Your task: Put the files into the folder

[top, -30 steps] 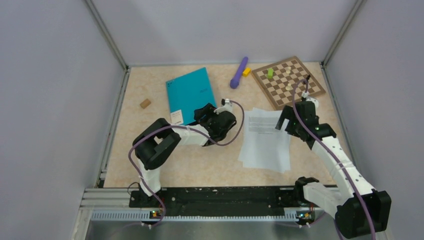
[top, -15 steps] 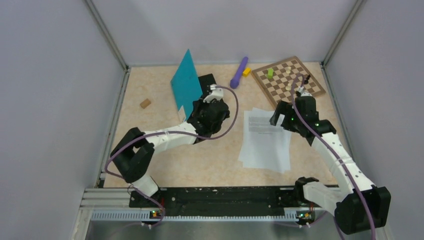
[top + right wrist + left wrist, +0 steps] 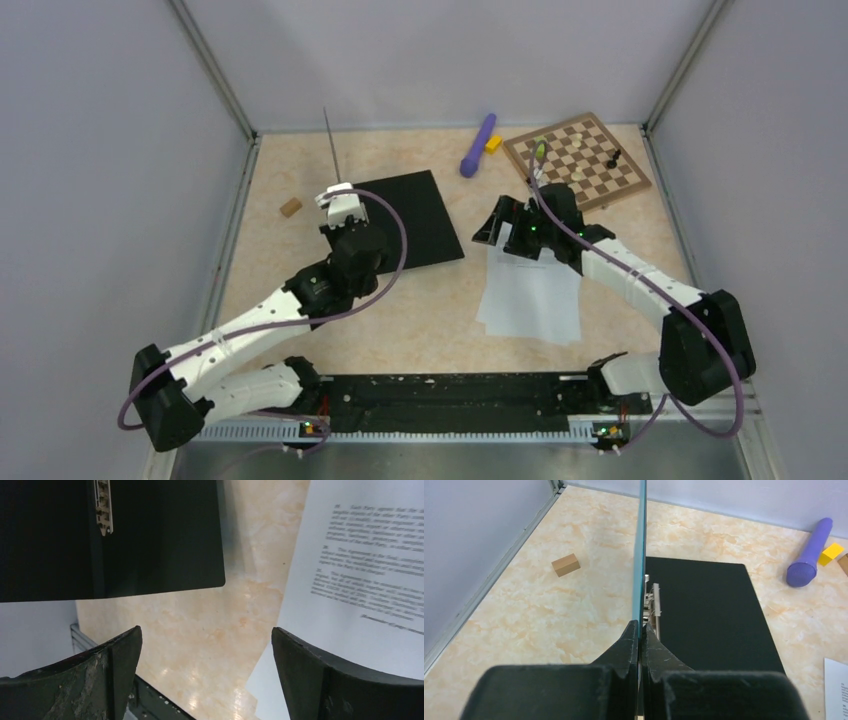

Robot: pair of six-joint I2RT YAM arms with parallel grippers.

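Note:
The folder lies open at the back left, its black inner face [image 3: 410, 220] flat on the table. Its teal cover [image 3: 331, 140] stands upright, seen edge-on. My left gripper [image 3: 338, 196] is shut on the cover's near edge; in the left wrist view the fingertips [image 3: 639, 630] pinch the thin teal sheet [image 3: 640, 555], with the black face [image 3: 709, 610] and a metal clip [image 3: 654, 600] to the right. The files [image 3: 530, 290], white printed sheets, lie right of centre. My right gripper [image 3: 497, 228] hovers open over the bare table between folder [image 3: 150, 535] and files [image 3: 360, 565], its jaws [image 3: 205, 635] holding nothing.
A small wooden block [image 3: 291, 207] lies near the left wall. A purple cylinder [image 3: 478, 145] and yellow block [image 3: 493, 143] rest at the back. The brown chessboard [image 3: 580, 165] with a few pieces sits at the back right. Walls close in both sides.
My left gripper has closed on the cover and swung it up and leftward from flat to upright, baring the black inner face. The right gripper moved left over the files' left edge.

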